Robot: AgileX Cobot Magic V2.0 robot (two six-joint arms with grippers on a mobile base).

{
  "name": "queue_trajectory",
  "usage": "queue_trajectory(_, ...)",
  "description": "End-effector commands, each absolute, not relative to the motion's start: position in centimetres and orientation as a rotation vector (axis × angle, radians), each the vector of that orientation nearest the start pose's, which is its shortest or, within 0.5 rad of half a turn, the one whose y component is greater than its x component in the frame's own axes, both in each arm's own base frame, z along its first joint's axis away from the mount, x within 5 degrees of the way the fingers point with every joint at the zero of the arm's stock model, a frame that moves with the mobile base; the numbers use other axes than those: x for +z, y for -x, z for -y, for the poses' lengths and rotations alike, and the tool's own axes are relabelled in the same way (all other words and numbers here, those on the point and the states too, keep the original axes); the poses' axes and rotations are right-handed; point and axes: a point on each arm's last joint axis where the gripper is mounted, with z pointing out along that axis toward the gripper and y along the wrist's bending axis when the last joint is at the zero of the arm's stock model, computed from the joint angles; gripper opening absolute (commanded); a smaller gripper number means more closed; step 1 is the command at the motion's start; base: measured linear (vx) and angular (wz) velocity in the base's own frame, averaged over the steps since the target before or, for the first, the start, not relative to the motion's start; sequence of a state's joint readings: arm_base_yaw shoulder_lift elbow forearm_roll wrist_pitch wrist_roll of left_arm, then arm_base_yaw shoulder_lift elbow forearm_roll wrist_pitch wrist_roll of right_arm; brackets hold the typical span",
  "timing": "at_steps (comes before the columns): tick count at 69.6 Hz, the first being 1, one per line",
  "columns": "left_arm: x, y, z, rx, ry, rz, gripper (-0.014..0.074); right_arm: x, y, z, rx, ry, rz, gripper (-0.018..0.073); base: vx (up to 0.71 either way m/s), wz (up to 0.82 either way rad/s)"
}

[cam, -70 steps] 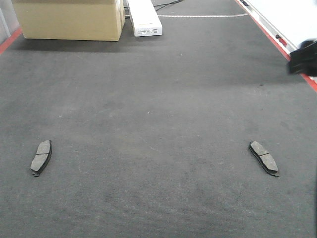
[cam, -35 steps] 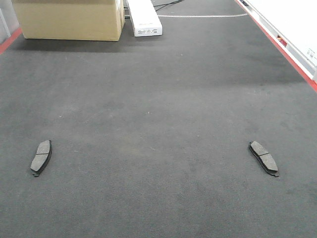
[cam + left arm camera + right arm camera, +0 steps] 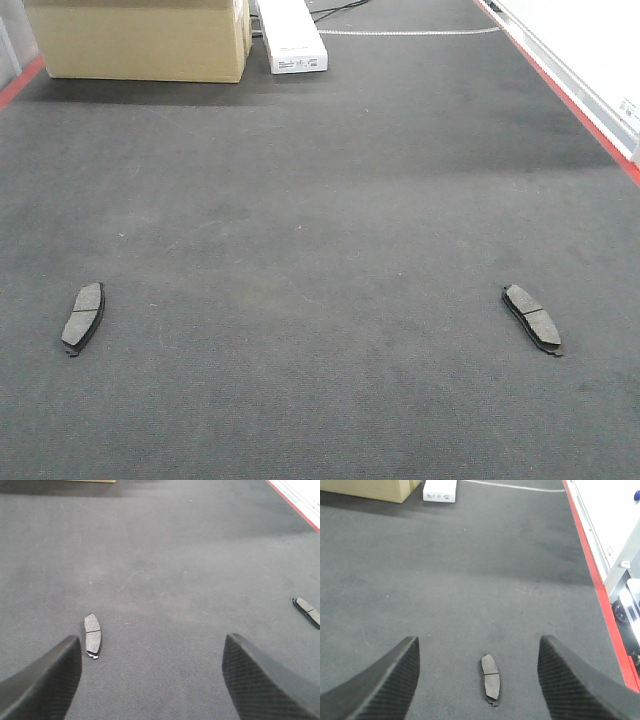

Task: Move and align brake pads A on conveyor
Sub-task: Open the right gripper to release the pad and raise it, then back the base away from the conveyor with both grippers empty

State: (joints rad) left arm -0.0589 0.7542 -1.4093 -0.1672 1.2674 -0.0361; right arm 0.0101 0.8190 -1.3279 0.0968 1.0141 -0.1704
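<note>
brake pads [image 3: 83,317], curved, grooved, dull grey, lie on ribbed charcoal conveyor [image 3: 320,200].

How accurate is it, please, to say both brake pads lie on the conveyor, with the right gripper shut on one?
Only the grip is wrong: the right wrist view shows the right gripper open, holding nothing. Both brake pads do lie on the conveyor.

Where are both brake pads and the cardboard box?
Left brake pad [image 3: 83,317], front view, middle of its grey face.
Right brake pad [image 3: 532,318], front view, middle of its grey face.
Cardboard box [image 3: 140,45], front view, its front wall.
</note>
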Motion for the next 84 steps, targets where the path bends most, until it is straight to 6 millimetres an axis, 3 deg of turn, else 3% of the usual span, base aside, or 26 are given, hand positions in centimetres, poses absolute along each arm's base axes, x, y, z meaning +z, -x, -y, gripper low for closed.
queue_trajectory(1, 49.59, -6.78, 1.99, -0.279, -0.071, -2.007, 0.0544, 48.92, -11.16, -0.85, 0.002, 0.179, -1.891, 0.0477, 0.0, 0.0)
queue_trajectory(84, 49.59, -6.78, 1.99, -0.279, -0.071, -2.007, 0.0544, 48.83, -11.17, -0.85, 0.003, 0.181, -1.902, 0.0477, -0.01, 0.0)
